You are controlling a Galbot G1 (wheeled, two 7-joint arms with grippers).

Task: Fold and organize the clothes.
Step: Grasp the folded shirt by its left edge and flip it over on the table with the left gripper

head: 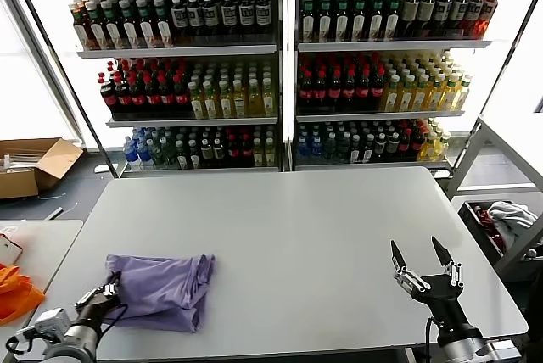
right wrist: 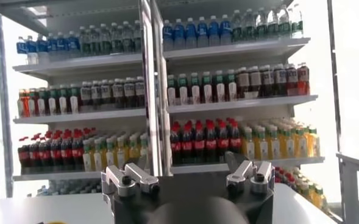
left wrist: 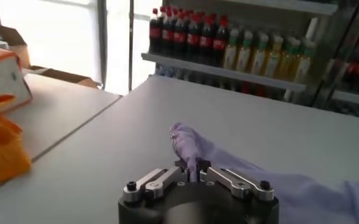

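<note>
Head view: I had the left gripper [head: 109, 288] at the near left corner of the surface [head: 305, 236], its fingers pinched on the edge of the lavender T-shirt [head: 163, 290]; the right gripper [head: 422, 263] hung idle well apart at the near right, fingers spread and holding nothing.
Left wrist view: fingers [left wrist: 211, 173] were nearly shut on a raised ridge of lavender cloth [left wrist: 188, 146] that stood up between the tips and ran on past them.
Shirt: it lay folded into a small, rough rectangle, spreading from my left fingers toward the middle of the surface.
Step in hand: I judged this the moving aside, taking hold of an edge after the folds were made.
Next move: I judged it called for dragging the folded shirt to the left edge of the surface, and probably the right gripper staying idle.
Right wrist view: only bottle shelves [right wrist: 228, 103] beyond the open fingers, no cloth.
Hard to tell: I couldn't tell hem, sleeve or collar in the pinch, nor how many layers; no printed graphic showed; my left arm was cut off at the frame edge.
</note>
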